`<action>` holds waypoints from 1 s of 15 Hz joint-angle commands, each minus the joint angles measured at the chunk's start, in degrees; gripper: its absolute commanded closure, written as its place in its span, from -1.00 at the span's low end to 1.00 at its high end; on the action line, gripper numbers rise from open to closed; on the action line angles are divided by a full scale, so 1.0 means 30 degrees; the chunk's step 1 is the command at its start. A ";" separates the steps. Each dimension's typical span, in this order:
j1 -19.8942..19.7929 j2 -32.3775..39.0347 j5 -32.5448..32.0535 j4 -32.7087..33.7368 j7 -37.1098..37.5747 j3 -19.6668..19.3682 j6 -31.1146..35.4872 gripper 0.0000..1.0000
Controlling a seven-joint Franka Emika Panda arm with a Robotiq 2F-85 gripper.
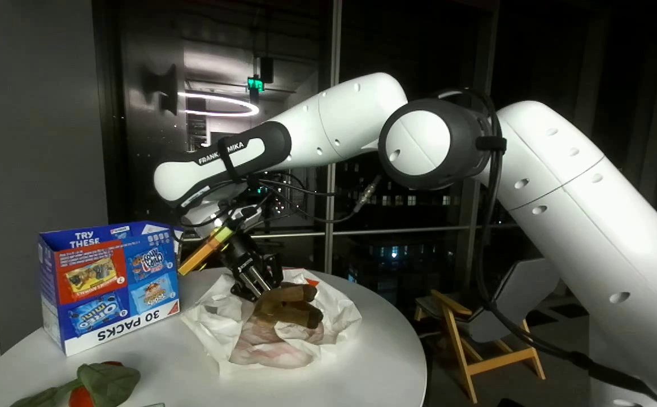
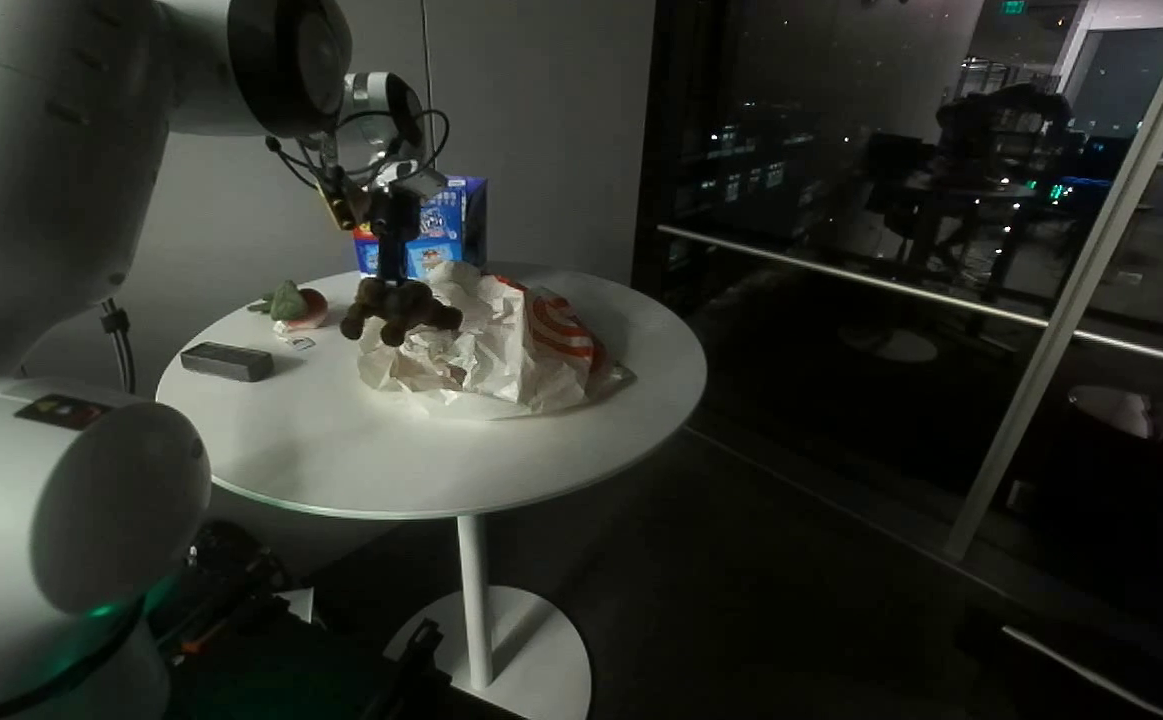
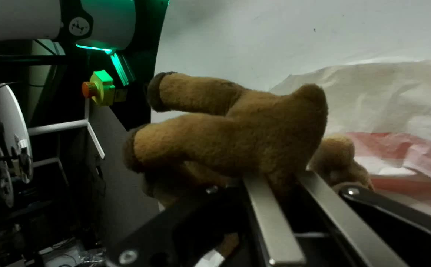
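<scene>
A brown plush animal with dark hoof-like feet point(image 3: 259, 126) hangs in my gripper point(image 3: 282, 178), whose metal-faced fingers are shut on a fold of its body. Its legs point to the left in the wrist view, and a lighter brown part shows beyond the right finger. In both exterior views the plush toy point(image 1: 288, 305) point(image 2: 396, 308) is below the gripper point(image 1: 260, 289), over a crumpled white paper bag with red print point(image 1: 209, 325) point(image 2: 501, 345). Whether the toy touches the bag I cannot tell. The fingertips are partly buried in the plush.
A blue snack box point(image 1: 108, 288) point(image 2: 451, 225) stands on the round white table point(image 1: 384, 362) behind the bag. A red item with green leaves point(image 1: 105, 384) point(image 2: 291, 303) and a dark grey block point(image 2: 227, 362) lie on the tabletop. A wooden chair point(image 1: 475, 367) stands beyond, by the windows.
</scene>
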 commanded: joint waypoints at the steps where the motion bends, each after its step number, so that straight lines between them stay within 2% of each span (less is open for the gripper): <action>1: 0.0260 0.0959 0.0733 0.2144 0.0426 0.0263 -0.0100 0.85; 5: 0.0124 0.1699 0.1326 0.3125 0.1034 -0.0021 0.0362 0.86; 10: 0.0104 0.2850 0.0564 0.4305 0.0683 -0.0451 0.1223 0.87; 13: 0.0265 0.3254 -0.0691 0.4923 0.0215 -0.0717 0.2097 0.88; 15: 0.0202 0.3534 -0.1238 0.5400 0.0829 -0.0908 0.2398 0.88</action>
